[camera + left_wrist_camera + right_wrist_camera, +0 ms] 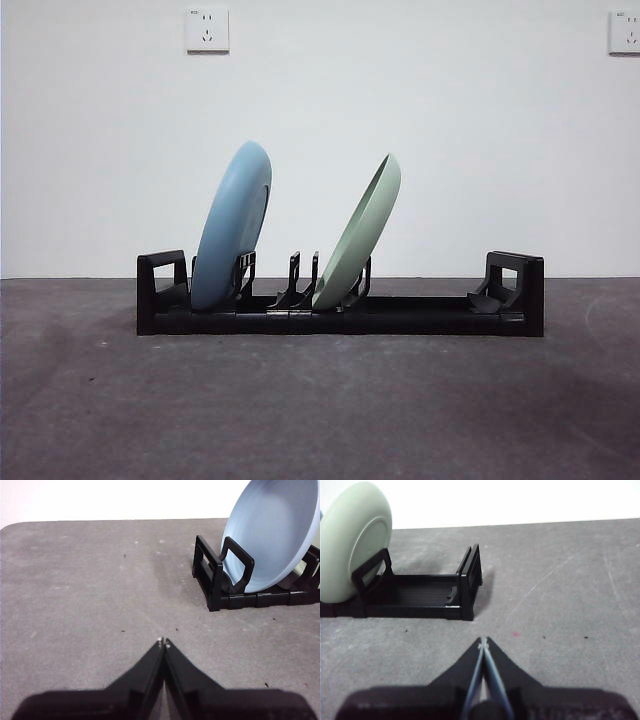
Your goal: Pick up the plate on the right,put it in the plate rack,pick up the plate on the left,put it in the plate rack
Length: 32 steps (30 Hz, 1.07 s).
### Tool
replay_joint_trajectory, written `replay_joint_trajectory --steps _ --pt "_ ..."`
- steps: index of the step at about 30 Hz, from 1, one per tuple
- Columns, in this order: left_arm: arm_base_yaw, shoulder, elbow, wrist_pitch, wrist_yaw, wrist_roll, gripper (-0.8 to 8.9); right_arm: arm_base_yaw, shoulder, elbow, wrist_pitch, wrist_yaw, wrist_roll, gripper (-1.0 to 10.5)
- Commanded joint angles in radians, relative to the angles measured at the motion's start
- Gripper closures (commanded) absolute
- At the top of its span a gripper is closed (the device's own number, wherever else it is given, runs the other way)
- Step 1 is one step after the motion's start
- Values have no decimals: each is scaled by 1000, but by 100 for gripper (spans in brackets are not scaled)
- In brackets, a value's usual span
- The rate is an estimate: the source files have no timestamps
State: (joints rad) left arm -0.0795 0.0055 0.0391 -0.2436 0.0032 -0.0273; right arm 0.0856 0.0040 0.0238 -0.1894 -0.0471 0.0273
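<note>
The black plate rack [400, 312] stands across the middle of the grey table. A blue plate [232, 225] leans upright in its left slots, and a pale green plate [360, 232] leans in the middle slots. In the left wrist view the blue plate [272, 535] sits in the rack's end [220, 575], and my left gripper [164, 642] hovers shut over bare table, well away from it. My right gripper [483, 641] is shut too, off the rack's other end [467, 582], with the green plate [355, 540] farther along. Neither gripper shows in the front view.
A white wall with two sockets [207, 29] rises behind the table. The rack's right-hand slots [490, 295] hold nothing. The grey tabletop [320, 410] stretches in front of the rack.
</note>
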Motion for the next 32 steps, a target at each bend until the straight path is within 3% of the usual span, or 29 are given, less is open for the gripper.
replay_joint_trajectory --steps 1,32 --pt "3 -2 -16 7 -1 -6 816 2 -2 -15 2 -3 56 946" --pt "3 -2 -16 7 -1 -6 816 2 -2 -14 2 1 64 946"
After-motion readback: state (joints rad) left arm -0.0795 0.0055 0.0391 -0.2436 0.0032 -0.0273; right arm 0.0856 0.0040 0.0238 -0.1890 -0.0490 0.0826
